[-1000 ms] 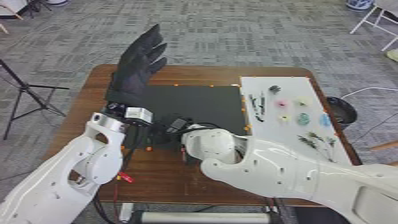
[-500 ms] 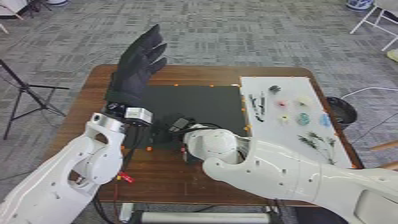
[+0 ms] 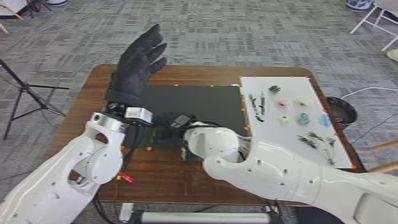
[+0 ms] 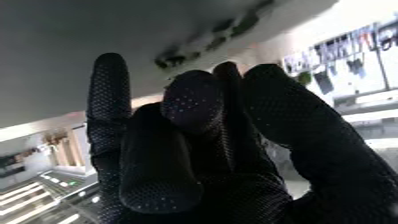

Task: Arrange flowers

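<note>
In the head view, the right hand (image 3: 166,131) is low over the black board (image 3: 213,97), and its white arm has shifted only slightly to the right over the last moments. The flowers have not visibly changed place, so this looks like a small adjustment rather than a fresh pick. The pink flower (image 3: 283,104), the blue flower (image 3: 324,119) and the leafy sprigs (image 3: 308,142) lie apart on the white board (image 3: 271,132). The left hand (image 3: 135,70) is raised, fingers long and straight, holding nothing. The right glove merges with the black board, and its own wrist and arm hide part of it.

In the right wrist view, the glove covers much of the scene. Beyond it, some dark green bits (image 4: 246,23) could be leaves, though that is hard to make out. I cannot tell whether the right hand is gripping anything.
</note>
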`<state>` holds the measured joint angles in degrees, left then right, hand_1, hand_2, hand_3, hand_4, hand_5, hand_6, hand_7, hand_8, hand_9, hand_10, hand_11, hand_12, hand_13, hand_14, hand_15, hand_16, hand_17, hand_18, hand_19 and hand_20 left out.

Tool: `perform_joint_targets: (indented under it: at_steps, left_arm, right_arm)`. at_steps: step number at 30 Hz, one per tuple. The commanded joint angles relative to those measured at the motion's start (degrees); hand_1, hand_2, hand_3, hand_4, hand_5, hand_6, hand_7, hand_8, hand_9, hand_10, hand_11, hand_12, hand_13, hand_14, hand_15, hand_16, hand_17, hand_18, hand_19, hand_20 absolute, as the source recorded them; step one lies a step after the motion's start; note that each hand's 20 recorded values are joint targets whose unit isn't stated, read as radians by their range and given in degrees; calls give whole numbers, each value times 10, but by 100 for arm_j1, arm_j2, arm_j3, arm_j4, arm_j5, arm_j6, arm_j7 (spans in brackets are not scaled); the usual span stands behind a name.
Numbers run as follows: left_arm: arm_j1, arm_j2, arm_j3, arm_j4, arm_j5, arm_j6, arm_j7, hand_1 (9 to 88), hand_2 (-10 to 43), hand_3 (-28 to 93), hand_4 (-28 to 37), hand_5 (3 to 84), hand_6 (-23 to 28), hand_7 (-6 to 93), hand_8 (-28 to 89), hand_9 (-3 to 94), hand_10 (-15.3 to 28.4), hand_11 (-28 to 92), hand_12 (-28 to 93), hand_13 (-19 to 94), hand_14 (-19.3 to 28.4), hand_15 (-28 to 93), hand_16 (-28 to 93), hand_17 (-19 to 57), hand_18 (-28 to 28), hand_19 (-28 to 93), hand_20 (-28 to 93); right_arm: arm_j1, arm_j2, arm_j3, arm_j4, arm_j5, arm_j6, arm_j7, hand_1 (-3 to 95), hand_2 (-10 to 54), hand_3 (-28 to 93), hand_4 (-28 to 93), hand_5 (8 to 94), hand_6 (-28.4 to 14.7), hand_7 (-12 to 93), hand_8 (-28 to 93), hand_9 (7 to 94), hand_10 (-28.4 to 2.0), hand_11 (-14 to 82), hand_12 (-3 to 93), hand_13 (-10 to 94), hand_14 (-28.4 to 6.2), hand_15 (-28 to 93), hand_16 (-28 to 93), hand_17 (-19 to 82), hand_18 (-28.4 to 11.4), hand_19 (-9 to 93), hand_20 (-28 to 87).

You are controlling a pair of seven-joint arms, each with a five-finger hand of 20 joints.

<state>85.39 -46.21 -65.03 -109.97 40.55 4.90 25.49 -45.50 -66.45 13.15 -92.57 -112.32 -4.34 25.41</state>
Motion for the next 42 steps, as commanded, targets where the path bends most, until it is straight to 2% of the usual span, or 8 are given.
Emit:
perform_joint_targets:
  at_steps: [1, 5, 12, 16, 19, 24, 33, 42]
  left_arm:
    - [257, -56, -159, -96, -48, 159, 77, 273, -60, 652, -247, 230, 9, 150, -67, 157, 88, 120, 227, 115, 114, 144, 107, -137, 185, 327, 124]
    - [497, -75, -279, -144, -24, 207, 15, 272, -61, 653, -247, 230, 9, 152, -68, 159, 89, 123, 227, 117, 114, 146, 106, -136, 185, 328, 124]
    - [1235, -101, -630, -331, -19, 323, -211, 273, -61, 654, -247, 232, 10, 151, -69, 160, 89, 125, 224, 119, 114, 152, 104, -135, 185, 329, 125]
    - [1562, -138, -786, -412, -22, 397, -264, 273, -61, 653, -248, 233, 10, 151, -69, 160, 89, 127, 223, 119, 114, 153, 103, -135, 184, 329, 125]
    - [1731, -142, -900, -495, -13, 413, -292, 274, -61, 653, -248, 233, 10, 151, -69, 160, 90, 127, 222, 119, 114, 153, 102, -135, 184, 328, 125]
    - [1866, -124, -1056, -567, 21, 508, -233, 274, -61, 653, -248, 233, 10, 151, -69, 158, 89, 127, 222, 118, 114, 152, 102, -136, 183, 327, 125]
    - [2259, -103, -1371, -663, 46, 650, -386, 272, -61, 654, -249, 234, 11, 152, -69, 157, 88, 127, 223, 117, 114, 151, 102, -137, 183, 326, 126]
    - [2491, -114, -1506, -714, 12, 767, -284, 272, -59, 653, -248, 234, 11, 151, -69, 157, 88, 127, 222, 116, 114, 151, 102, -139, 183, 327, 126]
  right_arm:
    - [-159, 819, 839, -671, 886, 1180, -296, 182, 113, 880, -123, 387, 12, 115, -108, 760, -135, 655, 343, 788, -83, 907, 284, 270, -193, 661, 249]
    - [-461, 1783, 1280, -1254, 878, 2031, -76, 201, 50, 855, -174, 417, 6, 113, -103, 747, -133, 643, 336, 772, -90, 902, 279, 266, -195, 661, 252]
    - [-2129, 3552, 3276, -2206, 278, 1816, 784, 243, -90, 751, -279, 527, -32, 190, -97, 638, -129, 456, 300, 690, -93, 883, 256, 234, -196, 640, 284]
    - [-3489, 4183, 4795, -2469, -171, 1547, 1110, 460, -95, 349, -274, 542, -32, 296, -108, 617, -131, 510, 328, 678, -92, 887, 266, 235, -196, 649, 307]
    - [-4347, 4406, 5728, -2554, -420, 1245, 1293, 511, -95, 120, -160, 588, -16, 382, -129, 650, -128, 559, 344, 684, -86, 886, 262, 240, -189, 651, 316]
    - [-6092, 4591, 7266, -2905, -642, 856, 1595, 627, -95, -261, -42, 619, -4, 391, -113, 655, -114, 589, 384, 670, -70, 889, 289, 238, -154, 613, 365]
    - [-9054, 4089, 9731, -3617, -714, 820, 1954, 596, -95, -239, -20, 614, -6, 391, -115, 640, -123, 589, 435, 666, -72, 879, 300, 238, -163, 616, 377]
    - [-9713, 3855, 10190, -3704, -501, 441, 2067, 518, -87, -196, -35, 622, -12, 389, -123, 653, -132, 594, 435, 675, -82, 874, 287, 236, -182, 632, 357]
